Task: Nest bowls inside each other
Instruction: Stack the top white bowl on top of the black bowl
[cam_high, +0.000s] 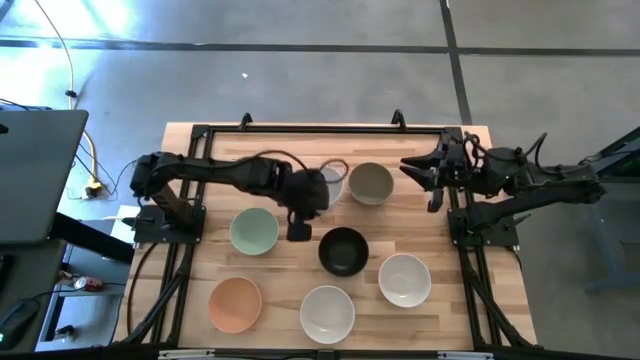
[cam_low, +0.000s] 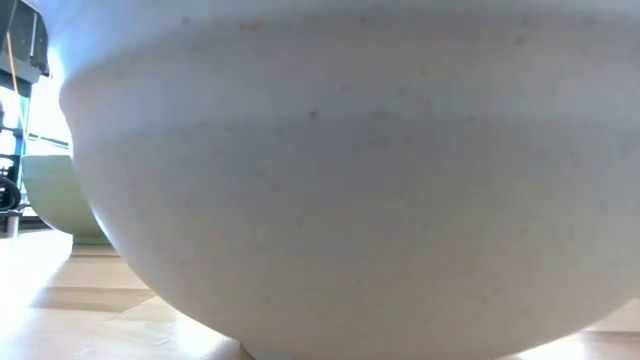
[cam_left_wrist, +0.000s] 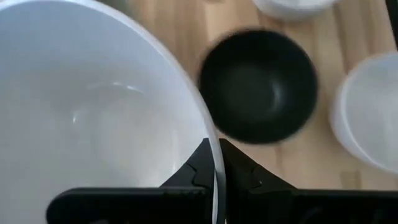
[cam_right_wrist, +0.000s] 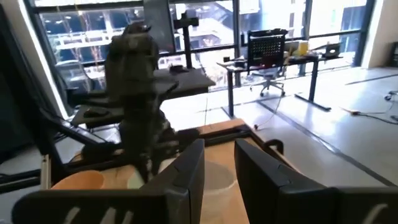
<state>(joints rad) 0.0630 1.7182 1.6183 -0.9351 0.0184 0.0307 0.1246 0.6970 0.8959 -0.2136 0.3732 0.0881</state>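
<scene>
My left gripper (cam_left_wrist: 217, 163) has its fingers (cam_left_wrist: 198, 163) pinched on the rim of a white bowl (cam_left_wrist: 93, 106), near the back middle of the surface (cam_high: 470, 300), beside the grey bowl (cam_high: 371, 183). The black bowl (cam_high: 343, 250) sits just ahead. My right gripper (cam_high: 432, 180) waits at the back right edge, its fingers a little apart and empty.

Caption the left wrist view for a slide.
Left gripper pinches a smooth white bowl's rim, round black bowl beyond.
</scene>
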